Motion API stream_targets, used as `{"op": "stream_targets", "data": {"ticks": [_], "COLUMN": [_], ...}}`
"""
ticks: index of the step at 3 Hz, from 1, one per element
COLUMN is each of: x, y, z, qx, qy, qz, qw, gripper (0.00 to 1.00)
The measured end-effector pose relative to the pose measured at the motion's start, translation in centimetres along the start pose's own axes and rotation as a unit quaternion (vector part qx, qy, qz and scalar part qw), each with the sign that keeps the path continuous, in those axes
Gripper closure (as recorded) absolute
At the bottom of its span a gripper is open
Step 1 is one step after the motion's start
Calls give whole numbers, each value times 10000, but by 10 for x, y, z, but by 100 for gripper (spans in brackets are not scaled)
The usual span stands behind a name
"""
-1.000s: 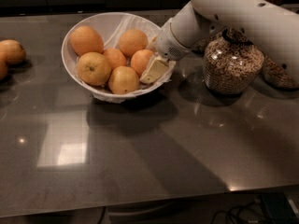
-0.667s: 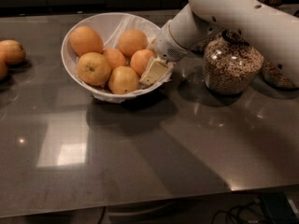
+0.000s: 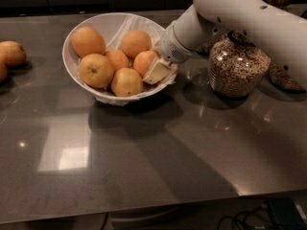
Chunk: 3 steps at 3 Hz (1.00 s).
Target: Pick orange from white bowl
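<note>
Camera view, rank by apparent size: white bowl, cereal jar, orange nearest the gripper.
1. white bowl
2. cereal jar
3. orange, right beside the gripper at the bowl's right rim
All sit at similar depth, so the order looks safe.

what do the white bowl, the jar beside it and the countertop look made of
White bowl: smooth opaque white rim, likely ceramic or plastic; crinkled paper liner. Jar: clear glass by its highlights, cereal showing through. Countertop: dark, glossy, mirrors lights; polished stone or laminate. End effector, at the bowl's right side beside the orange: pale matte plastic, seemingly.
</note>
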<state>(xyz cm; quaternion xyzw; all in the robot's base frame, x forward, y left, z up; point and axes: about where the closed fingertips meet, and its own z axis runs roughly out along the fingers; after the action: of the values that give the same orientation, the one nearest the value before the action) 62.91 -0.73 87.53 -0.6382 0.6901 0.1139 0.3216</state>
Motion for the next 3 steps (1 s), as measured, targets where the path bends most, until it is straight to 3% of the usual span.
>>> {"op": "stream_targets", "data": {"ticks": [1,3], "x": [0,-10], "y": [0,0], "z": [0,-16], "qx": [-1,55], "qy": [-2,-73], "qz": [0,-73], "qw": [10000,9999], "gripper": [99,100]}}
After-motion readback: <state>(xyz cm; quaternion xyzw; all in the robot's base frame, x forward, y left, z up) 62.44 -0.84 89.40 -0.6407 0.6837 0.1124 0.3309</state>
